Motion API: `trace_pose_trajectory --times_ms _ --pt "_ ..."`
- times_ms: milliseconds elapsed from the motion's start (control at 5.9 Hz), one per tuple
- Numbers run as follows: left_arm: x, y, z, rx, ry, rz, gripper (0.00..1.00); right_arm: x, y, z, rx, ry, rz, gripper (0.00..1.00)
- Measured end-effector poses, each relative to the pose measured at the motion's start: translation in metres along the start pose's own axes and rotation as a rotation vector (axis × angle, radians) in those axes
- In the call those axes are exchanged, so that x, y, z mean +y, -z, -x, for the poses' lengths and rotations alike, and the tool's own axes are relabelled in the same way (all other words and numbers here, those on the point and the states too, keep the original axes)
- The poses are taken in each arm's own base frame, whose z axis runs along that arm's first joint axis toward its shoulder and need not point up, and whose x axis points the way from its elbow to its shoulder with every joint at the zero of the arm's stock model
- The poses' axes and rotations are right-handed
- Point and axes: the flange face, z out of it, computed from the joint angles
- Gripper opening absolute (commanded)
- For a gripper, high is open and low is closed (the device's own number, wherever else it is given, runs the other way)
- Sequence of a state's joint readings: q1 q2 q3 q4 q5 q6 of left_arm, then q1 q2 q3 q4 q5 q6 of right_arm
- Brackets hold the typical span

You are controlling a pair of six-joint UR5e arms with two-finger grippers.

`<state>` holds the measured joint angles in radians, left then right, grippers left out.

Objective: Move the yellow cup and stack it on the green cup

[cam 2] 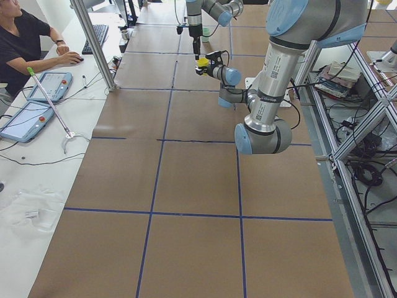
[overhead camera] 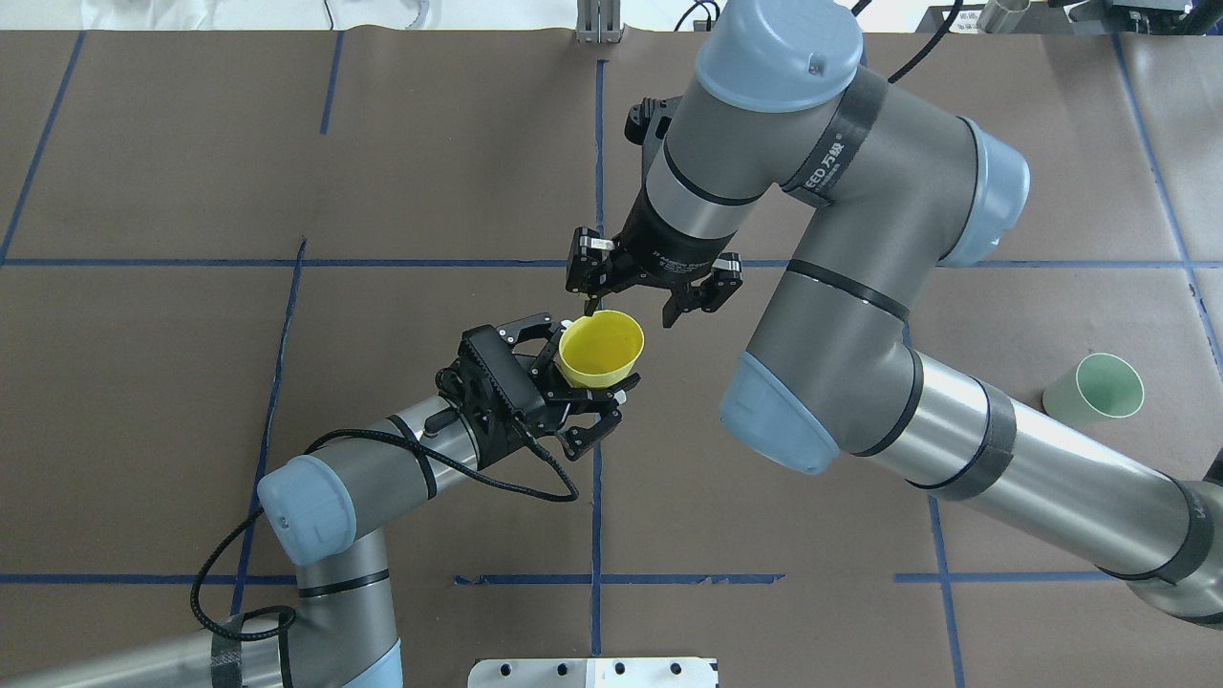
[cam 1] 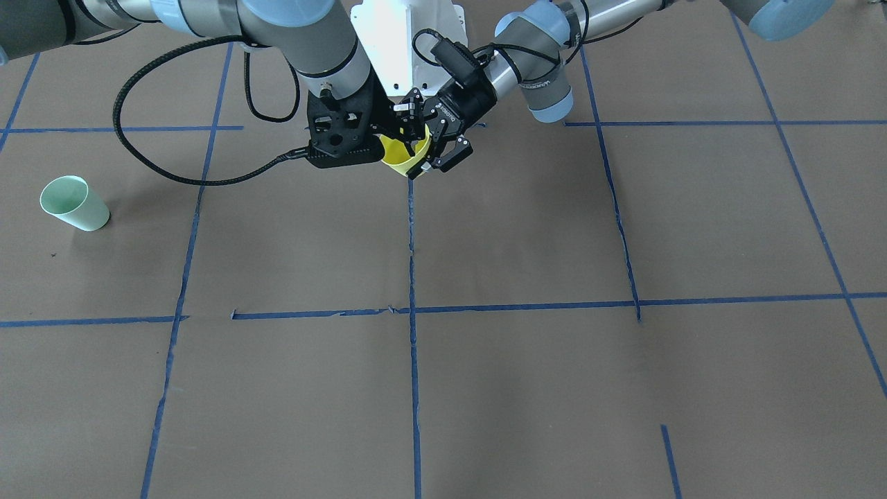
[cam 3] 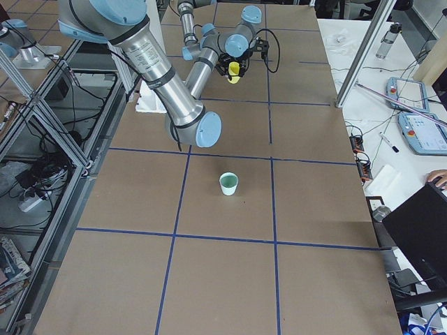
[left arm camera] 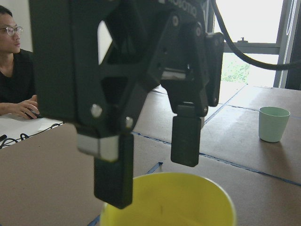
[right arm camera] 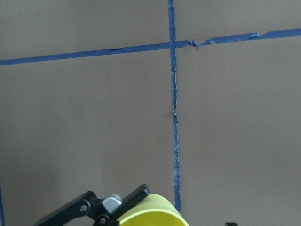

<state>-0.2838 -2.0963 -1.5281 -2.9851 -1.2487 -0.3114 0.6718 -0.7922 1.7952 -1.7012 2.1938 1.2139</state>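
The yellow cup (overhead camera: 600,349) is held off the table, tilted, near the centre tape line. My left gripper (overhead camera: 585,371) is shut on its lower body. My right gripper (overhead camera: 632,313) is open just above the cup's far rim, with one finger (left arm camera: 113,174) at the rim and the other (left arm camera: 186,139) beyond it. The cup also shows in the front view (cam 1: 405,158) between the two grippers. The green cup (overhead camera: 1097,390) stands upright on the table far to my right, also in the front view (cam 1: 75,203) and the left wrist view (left arm camera: 273,123).
Brown table paper with a blue tape grid (overhead camera: 596,478). The robot's white base (cam 1: 402,41) is behind the grippers. An operator (cam 2: 25,37) sits at a side bench with tablets (cam 2: 46,87). My right arm's big elbow (overhead camera: 812,411) hangs over the table's middle.
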Motion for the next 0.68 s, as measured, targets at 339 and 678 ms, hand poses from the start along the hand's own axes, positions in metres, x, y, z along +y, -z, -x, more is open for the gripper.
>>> trace_pose_trajectory --times_ms 339,678 --pt "-0.002 0.000 -0.001 0.001 0.001 -0.004 0.43 0.002 -0.008 -0.005 0.011 0.006 0.010 0.80" --pt "-0.006 -0.002 -0.002 0.003 0.004 -0.011 0.43 0.011 -0.018 -0.004 0.016 0.016 0.030 0.80"
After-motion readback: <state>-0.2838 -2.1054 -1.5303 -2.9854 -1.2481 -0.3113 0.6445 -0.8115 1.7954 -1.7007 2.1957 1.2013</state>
